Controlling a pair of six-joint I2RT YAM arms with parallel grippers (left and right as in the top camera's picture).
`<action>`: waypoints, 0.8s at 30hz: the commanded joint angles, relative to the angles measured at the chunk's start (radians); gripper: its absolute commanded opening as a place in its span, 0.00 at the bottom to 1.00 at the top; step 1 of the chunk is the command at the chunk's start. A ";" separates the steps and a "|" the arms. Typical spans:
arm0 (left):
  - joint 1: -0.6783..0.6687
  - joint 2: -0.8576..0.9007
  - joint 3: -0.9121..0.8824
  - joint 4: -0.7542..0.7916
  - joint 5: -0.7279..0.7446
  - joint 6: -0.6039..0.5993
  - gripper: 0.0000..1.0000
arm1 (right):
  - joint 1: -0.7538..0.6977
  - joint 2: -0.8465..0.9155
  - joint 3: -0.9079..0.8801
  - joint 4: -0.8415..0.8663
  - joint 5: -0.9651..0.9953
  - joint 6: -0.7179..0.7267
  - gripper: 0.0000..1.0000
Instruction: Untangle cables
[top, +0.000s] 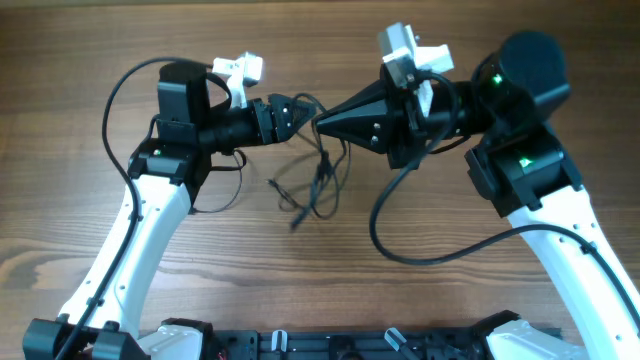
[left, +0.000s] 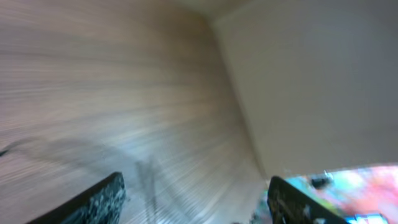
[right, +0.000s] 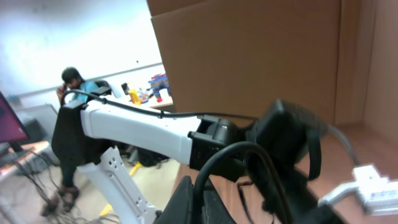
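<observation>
Wooden table (top: 70, 210); cables (top: 322, 180) below shut right tool (top: 320, 122).

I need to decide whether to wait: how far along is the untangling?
Done: one cable is apart at the left; the rest trail in one tangled bundle. In hand: the right gripper pinches their top, and the left gripper stands open beside it. Left: pulling each remaining wire apart.

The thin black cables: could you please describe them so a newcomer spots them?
On the brown wooden table, the black left gripper and right gripper face tip to tip. Just below lies a loose tangle of thin black wires, far finer than the arms' cables.
</observation>
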 joint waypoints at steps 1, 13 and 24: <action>0.001 0.008 0.007 0.147 0.180 -0.140 0.79 | -0.001 0.005 0.004 -0.098 -0.010 -0.005 0.04; -0.055 0.256 0.007 -0.357 -0.050 0.229 0.58 | -0.062 0.009 0.004 0.425 0.859 0.264 0.04; 0.072 0.257 0.007 -0.191 0.285 0.166 0.60 | -0.058 0.174 0.004 0.449 0.080 0.433 0.04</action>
